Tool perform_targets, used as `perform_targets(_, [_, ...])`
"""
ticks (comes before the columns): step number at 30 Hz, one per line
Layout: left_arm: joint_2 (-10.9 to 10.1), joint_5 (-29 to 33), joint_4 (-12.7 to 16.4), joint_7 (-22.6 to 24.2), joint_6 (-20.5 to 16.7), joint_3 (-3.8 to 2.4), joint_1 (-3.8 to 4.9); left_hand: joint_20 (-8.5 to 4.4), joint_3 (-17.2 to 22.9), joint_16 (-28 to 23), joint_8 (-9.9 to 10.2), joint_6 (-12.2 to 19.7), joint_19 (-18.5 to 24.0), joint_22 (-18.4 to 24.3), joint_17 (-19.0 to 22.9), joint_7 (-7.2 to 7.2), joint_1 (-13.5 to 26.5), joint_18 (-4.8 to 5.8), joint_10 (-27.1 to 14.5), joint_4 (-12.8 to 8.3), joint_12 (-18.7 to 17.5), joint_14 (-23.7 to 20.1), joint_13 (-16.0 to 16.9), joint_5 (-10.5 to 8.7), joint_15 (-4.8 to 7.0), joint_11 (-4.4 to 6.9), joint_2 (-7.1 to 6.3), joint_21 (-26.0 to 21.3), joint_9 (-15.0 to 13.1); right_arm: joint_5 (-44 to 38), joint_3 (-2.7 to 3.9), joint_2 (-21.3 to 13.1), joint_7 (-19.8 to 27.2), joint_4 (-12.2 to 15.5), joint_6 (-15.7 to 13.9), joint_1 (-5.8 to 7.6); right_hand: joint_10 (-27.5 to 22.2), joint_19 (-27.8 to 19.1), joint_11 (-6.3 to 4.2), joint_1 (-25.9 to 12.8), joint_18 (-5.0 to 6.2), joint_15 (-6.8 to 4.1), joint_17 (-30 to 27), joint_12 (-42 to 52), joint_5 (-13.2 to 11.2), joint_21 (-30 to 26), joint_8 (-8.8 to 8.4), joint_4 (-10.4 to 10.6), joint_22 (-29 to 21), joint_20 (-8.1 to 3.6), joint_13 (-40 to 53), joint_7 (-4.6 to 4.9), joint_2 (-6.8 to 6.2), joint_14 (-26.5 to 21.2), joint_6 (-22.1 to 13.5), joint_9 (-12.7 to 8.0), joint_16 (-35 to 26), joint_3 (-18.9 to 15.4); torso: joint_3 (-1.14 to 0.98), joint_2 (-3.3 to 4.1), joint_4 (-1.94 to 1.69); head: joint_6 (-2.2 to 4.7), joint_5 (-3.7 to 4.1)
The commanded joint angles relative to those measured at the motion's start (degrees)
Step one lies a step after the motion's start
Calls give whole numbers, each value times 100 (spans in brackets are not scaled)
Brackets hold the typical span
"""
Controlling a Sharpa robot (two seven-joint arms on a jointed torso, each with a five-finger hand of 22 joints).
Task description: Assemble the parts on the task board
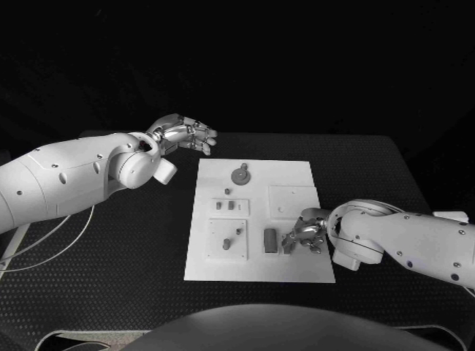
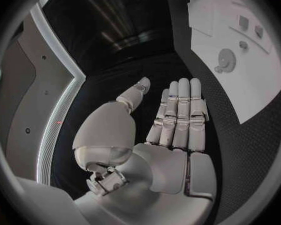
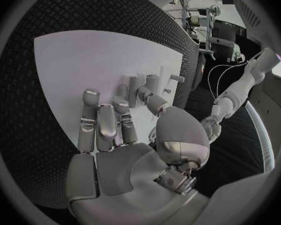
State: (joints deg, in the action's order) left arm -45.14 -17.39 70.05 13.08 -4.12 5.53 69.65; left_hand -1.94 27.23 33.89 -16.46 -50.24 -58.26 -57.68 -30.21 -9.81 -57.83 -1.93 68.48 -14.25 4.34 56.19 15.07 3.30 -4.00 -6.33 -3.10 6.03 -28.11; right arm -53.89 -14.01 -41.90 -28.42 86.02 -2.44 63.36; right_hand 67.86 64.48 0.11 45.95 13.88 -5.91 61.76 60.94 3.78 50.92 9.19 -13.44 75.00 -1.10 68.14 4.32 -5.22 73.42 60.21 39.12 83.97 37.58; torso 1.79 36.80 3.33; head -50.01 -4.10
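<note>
The white task board (image 1: 301,270) lies mid-table. A grey gear (image 1: 241,175) sits at its far end, small pieces (image 1: 226,206) stand below it, and a dark block (image 1: 270,240) lies near the front beside a pegged square plate (image 1: 215,227). My right hand (image 1: 304,235) is low over the board just right of the dark block, fingers stretched out over the white surface (image 3: 84,55) and thumb near several upright pieces (image 3: 147,82); nothing plainly sits in its grip. My left hand (image 1: 185,134) hovers beyond the board's far left corner, palm (image 2: 172,135) flat and holding nothing.
A plain square plate (image 1: 294,199) is set in the board's right middle. The black table (image 1: 132,248) spreads wide on both sides. Cables (image 1: 48,241) hang off the left edge. The gear (image 2: 226,60) and board (image 2: 253,90) lie beside my left hand.
</note>
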Motion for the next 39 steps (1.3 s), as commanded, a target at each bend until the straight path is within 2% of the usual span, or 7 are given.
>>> perform_targets(1, [11,34,4,35,84,-3,18,24,6,-32,-2,25,-27,-10,-9,-25,58,-74,-7,41,-35,40,3,-23,0,-19,1,-37,6,-702,8,23,363,61,-11,-7,-42,36,-10,36,112,-6,-7,-29,7,-37,6,-14,62,-14,-8,206,-30,-40,-238,5,-20,3,0,0,-3,1,0])
perform_targets(15, [4,34,10,28,79,-3,18,24,8,-37,-2,26,-26,-11,-15,-25,55,-74,-8,41,-34,41,3,-23,0,-19,1,-38,7,-1045,8,4,393,106,-62,-7,-43,42,-11,8,112,-6,-6,-25,8,-43,16,3,67,-7,-13,204,-134,-38,-238,3,-21,-6,3,1,1,1,-19])
perform_targets(25, [-3,34,16,23,76,-3,18,24,8,-40,-2,27,-26,-12,-19,-25,55,-74,-9,42,-34,41,3,-24,-1,-19,0,-39,8,-965,8,2,379,121,-17,-7,-45,61,-15,-162,112,-10,-16,-22,9,-72,37,281,70,-7,-31,201,-358,-38,-249,-8,-27,39,4,2,0,1,-21])
perform_targets(29, [-7,34,16,22,72,-3,18,25,8,-41,-2,27,-26,-12,-20,-25,55,-74,-9,42,-34,41,3,-24,-1,-20,-1,-40,8,-965,8,-9,372,111,-41,-7,-45,66,-17,-189,112,-12,-14,-19,8,-75,44,341,73,-12,-34,200,-402,-37,-250,-9,-27,58,4,-2,2,1,-17])
perform_targets(37, [2,34,-11,42,55,-3,18,25,9,-44,-3,28,-26,-13,-24,-26,55,-74,-10,44,-34,41,3,-24,-1,-20,-1,-41,9,-982,10,-207,465,188,-311,-4,-44,73,-19,-196,112,-14,1,-15,8,-75,50,377,77,-17,-35,198,-438,-25,-249,-9,-21,75,6,-7,0,1,3])
perform_targets(39, [9,34,-37,53,45,-3,18,25,9,-45,-3,27,-26,-13,-25,-25,55,-74,-10,44,-34,41,3,-24,-1,-20,-1,-41,9,-977,12,-303,601,246,-396,33,-42,83,-19,-192,112,-16,-2,-11,9,-75,58,419,79,-24,-36,197,-512,-22,-248,-8,-20,100,9,-14,5,1,9])
